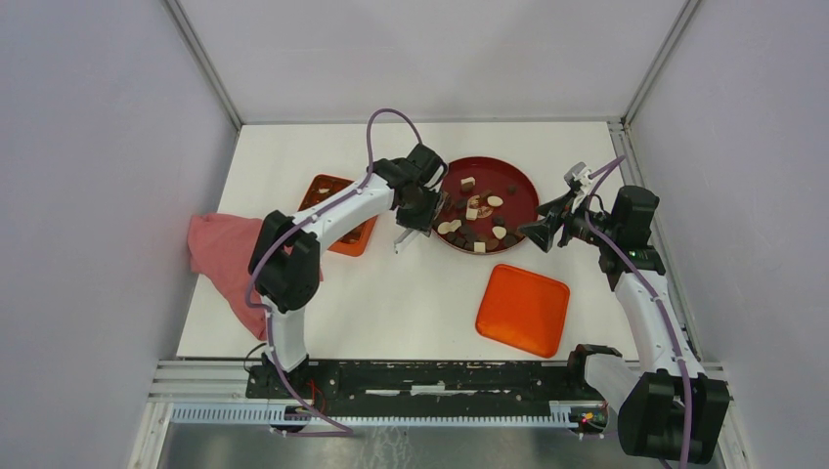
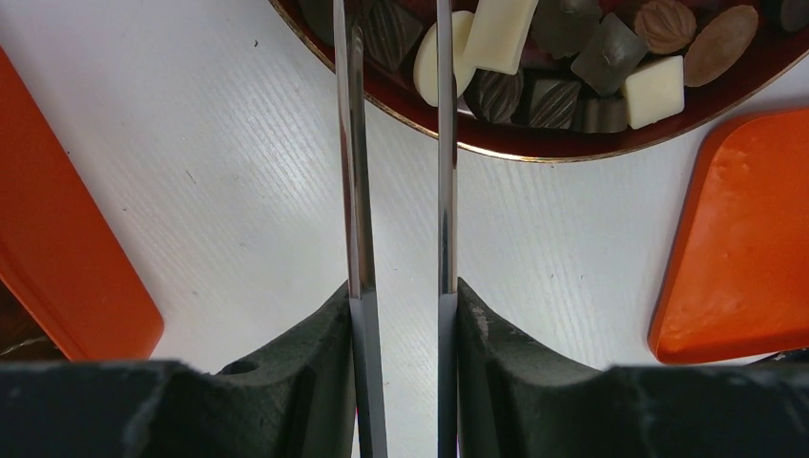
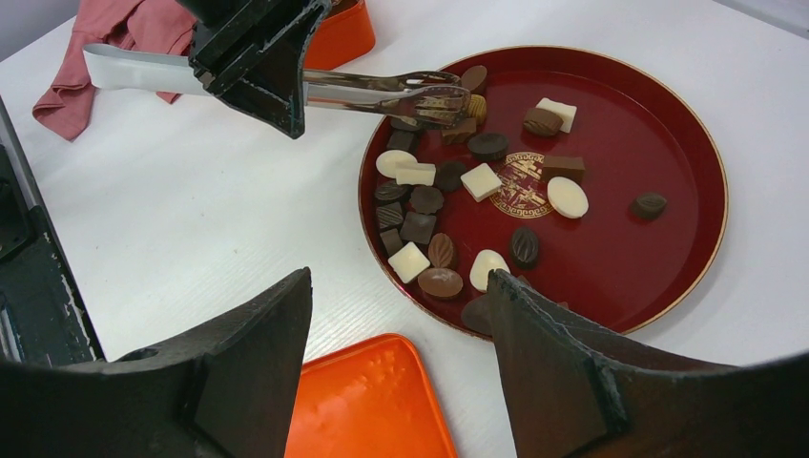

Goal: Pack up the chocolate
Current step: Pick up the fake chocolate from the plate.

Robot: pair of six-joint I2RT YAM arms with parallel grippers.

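Flat orange lid [image 1: 523, 309] nearest, before round glossy dark-red plate [image 3: 649, 143]. Chocolate [image 3: 482, 181], in ribbed, square and oval pieces, lies on plate. Right gripper [image 3: 401, 315] raised beside plate's right rim, fingers spread, empty. Left gripper [image 1: 418, 210] pinches steel tongs [image 3: 382, 86] over plate's left rim.

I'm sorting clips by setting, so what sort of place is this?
Probably a robot lab test cell: plain grey walls enclose a white table, two arms are bolted to a rail at its near edge, with tongs and a plate of chocolate as props.
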